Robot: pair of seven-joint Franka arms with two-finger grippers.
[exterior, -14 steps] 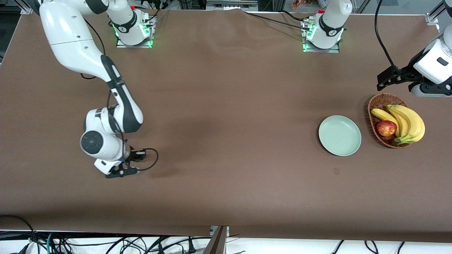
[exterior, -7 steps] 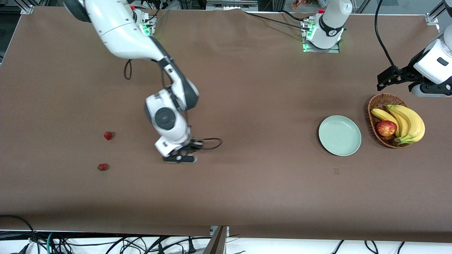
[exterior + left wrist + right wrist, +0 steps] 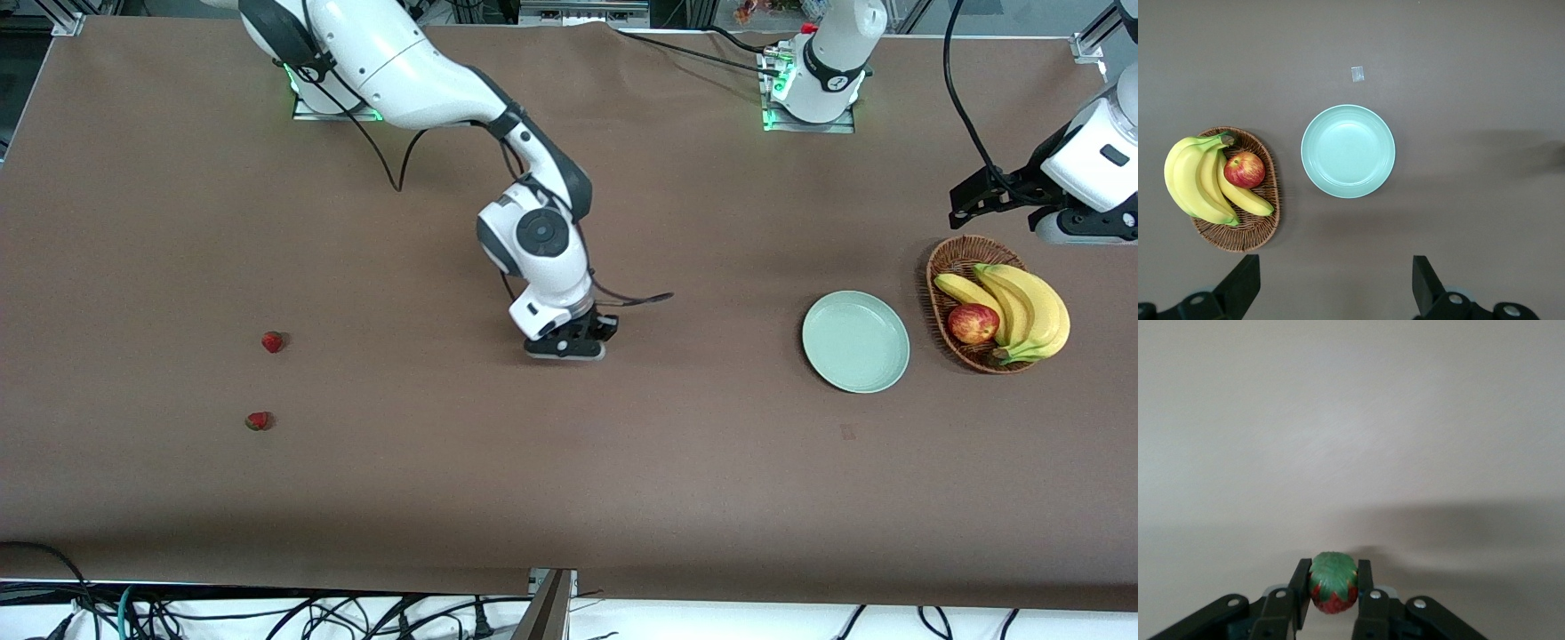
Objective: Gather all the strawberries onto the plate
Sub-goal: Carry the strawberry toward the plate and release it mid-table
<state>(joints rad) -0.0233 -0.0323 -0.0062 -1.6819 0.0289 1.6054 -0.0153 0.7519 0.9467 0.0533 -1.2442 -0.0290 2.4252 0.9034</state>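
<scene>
Bare tabletop (image 3: 711,462) around plate (image 3: 855,341); right end effector (image 3: 1333,593) grips strawberry (image 3: 1333,583).

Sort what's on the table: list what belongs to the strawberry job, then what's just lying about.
Job: held strawberry in the right end effector; two loose strawberries toward the right arm's end; plate, bare.

Lying about: wicker basket, bananas, apple; the left end effector waits, open.
</scene>
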